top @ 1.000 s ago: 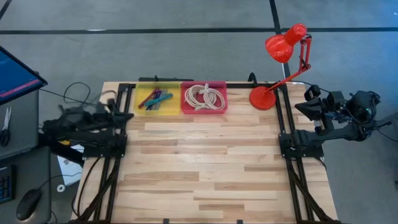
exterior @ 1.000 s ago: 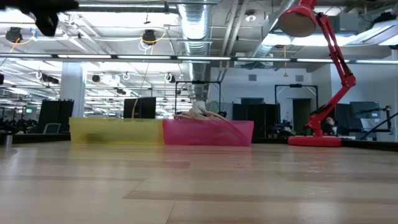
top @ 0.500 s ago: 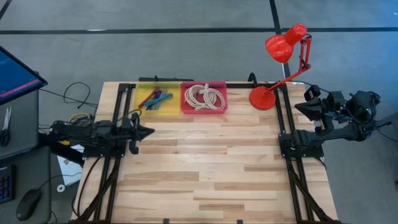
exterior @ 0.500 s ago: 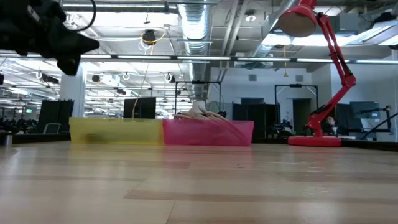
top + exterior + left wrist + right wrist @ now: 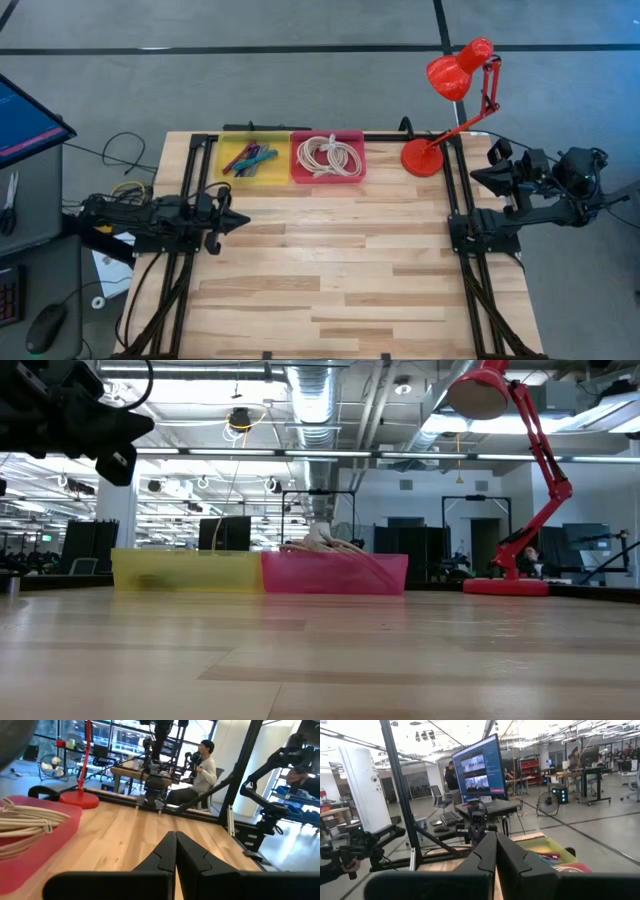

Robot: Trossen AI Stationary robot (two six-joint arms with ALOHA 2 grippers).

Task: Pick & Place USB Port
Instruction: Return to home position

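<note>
The left arm [image 5: 150,214] has swung back from the yellow bin [image 5: 272,172], jaws clenched and empty. The right arm [image 5: 540,190], well apart from that bin, is clenched too. Coloured cables [image 5: 250,157] lie inside it, probably all sorted, though they show small here.

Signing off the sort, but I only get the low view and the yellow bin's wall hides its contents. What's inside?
Observer: Seen from above, the yellow bin holds several coloured cables, pink and blue among them.
Operator: Left gripper carrying anything?
Observer: No, the left gripper is shut and empty in its wrist view.
Operator: Where's the right arm?
Observer: The right gripper sits shut at the right edge of the table, near the base of the red lamp.
</note>
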